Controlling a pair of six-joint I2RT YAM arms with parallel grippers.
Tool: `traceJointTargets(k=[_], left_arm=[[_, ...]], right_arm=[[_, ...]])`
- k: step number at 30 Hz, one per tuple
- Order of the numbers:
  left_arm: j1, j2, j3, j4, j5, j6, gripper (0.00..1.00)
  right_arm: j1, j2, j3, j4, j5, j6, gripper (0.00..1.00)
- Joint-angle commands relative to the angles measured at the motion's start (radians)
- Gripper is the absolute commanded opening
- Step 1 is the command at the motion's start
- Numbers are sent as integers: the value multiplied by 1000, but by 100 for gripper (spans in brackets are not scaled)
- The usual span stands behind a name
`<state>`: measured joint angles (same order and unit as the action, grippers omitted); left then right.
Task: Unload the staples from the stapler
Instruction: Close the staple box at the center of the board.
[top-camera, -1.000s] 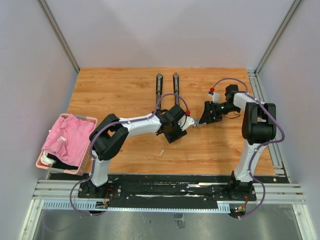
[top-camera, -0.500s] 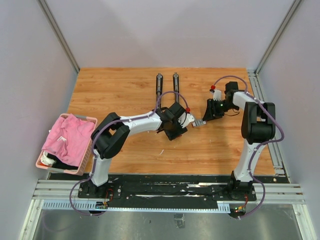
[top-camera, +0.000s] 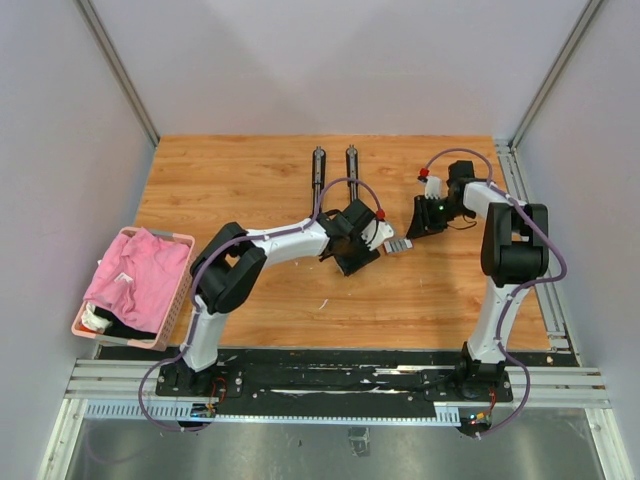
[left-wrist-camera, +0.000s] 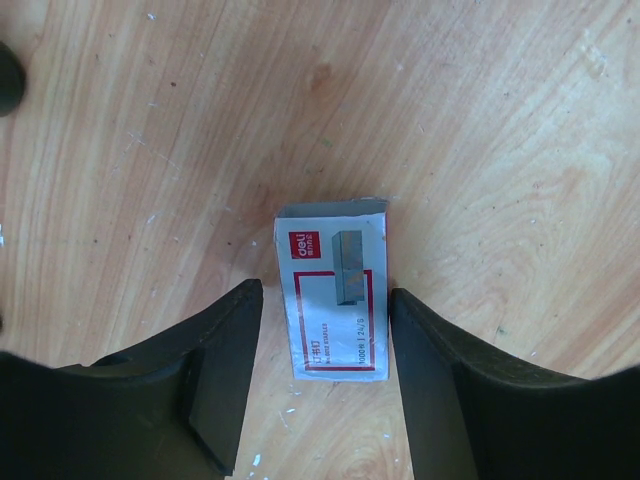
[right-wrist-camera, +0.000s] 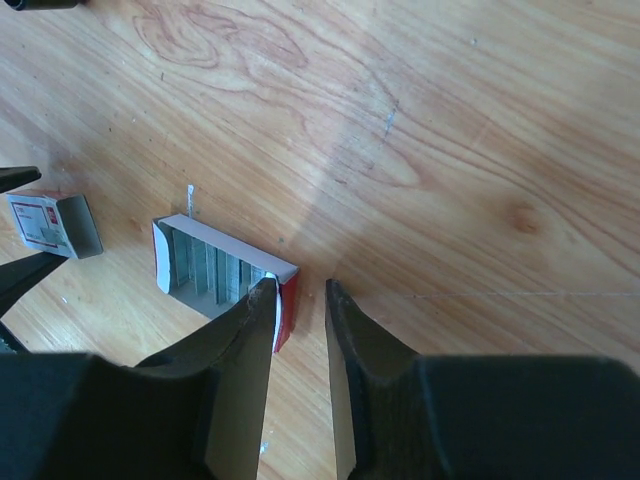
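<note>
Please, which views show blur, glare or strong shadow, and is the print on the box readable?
Top external: evenly lit, sharp, no glare. Left wrist: the left pincer's fingers are dark and featureless; print on the small box is partly readable. Right wrist: a faint shadow edge crosses the table; the staples in their tray look sharp.

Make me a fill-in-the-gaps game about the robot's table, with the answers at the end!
1. The cloth in the basket is ____.
2. The red-and-white box lies between the left gripper's two ____.
3. The open tray beside the right gripper holds rows of silvery ____.
Missing words: pink; fingers; staples.
</note>
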<state>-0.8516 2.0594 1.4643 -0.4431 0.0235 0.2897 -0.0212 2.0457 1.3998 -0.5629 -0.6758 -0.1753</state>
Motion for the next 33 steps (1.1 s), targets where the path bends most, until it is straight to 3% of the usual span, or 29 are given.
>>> traceJointTargets(k=[1,17,22,33], left_arm=[[9,44,18,-8,1,3,59],[9,42,8,1,46,22,57],[9,55,20,-8,75,33,48],[8,66,31,0,82,22,50]], right_arm=[[36,23,-29,0,36,-21,28],[45,-6,-68,11,24,-7,21],[56,-21,-79,20,17,0,20],[83,-32,-90,38,-2,19,20]])
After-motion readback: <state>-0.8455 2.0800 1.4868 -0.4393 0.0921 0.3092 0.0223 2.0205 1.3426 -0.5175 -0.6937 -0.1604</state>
